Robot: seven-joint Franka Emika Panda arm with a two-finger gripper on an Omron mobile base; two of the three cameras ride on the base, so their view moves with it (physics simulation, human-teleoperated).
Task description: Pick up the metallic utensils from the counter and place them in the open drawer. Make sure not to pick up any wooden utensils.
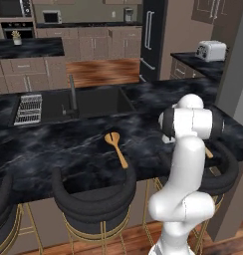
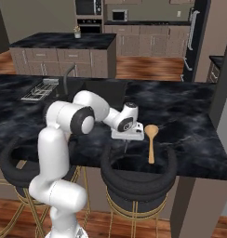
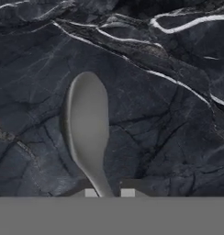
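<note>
While the wooden spoon (image 3: 87, 124) lies on the counter (image 3: 169, 137), the gripper (image 3: 109, 193) pinches its handle.

Readable text: you will find none in any of the three views.
Microwave (image 1: 52, 16): its front is too small and blurred for you to read a brand or digits.
Toaster (image 1: 211, 50): plain white, you can make out no label.
Counter (image 3: 169, 137): you see white veining, no signs or numbers.
</note>
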